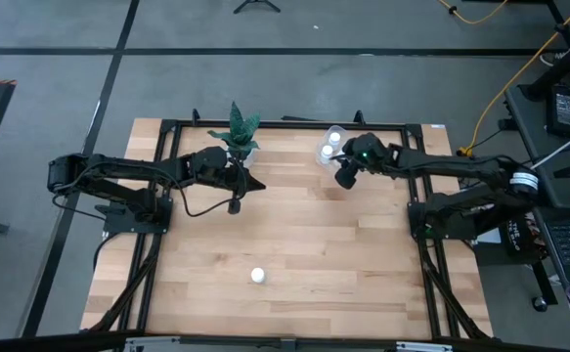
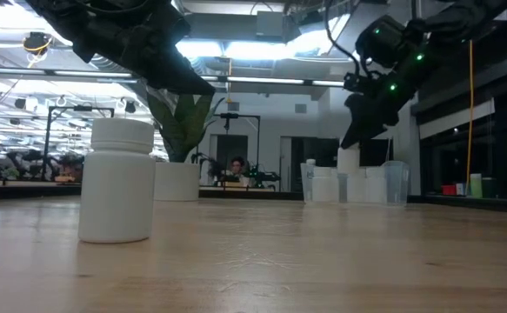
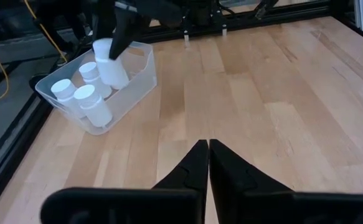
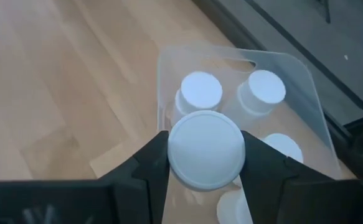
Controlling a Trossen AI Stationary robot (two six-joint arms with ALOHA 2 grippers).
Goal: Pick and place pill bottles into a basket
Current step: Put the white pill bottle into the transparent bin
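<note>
Near edge of table [image 1: 363, 264]: one pill bottle [image 1: 257, 276] stood alone, prob. light, rigid, smooth; best taken across the body below cap. Left claw [image 3: 208, 149] pinched together, empty, mid-table. Far right, right claw [image 4: 205, 163] clamped on a held bottle [image 4: 205, 149] over the basket [image 4: 306, 106].

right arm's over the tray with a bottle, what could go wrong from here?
1. The right gripper holds a small white capped pill bottle tilted above the clear plastic tray; released like that, it may topple or land on a bottle already inside.
2. White bottles standing in the tray crowd the drop spot, so lowering could knock them.
3. The lone white bottle near the table's front edge is not yet collected; the left gripper, jaws shut, is far from it.
</note>
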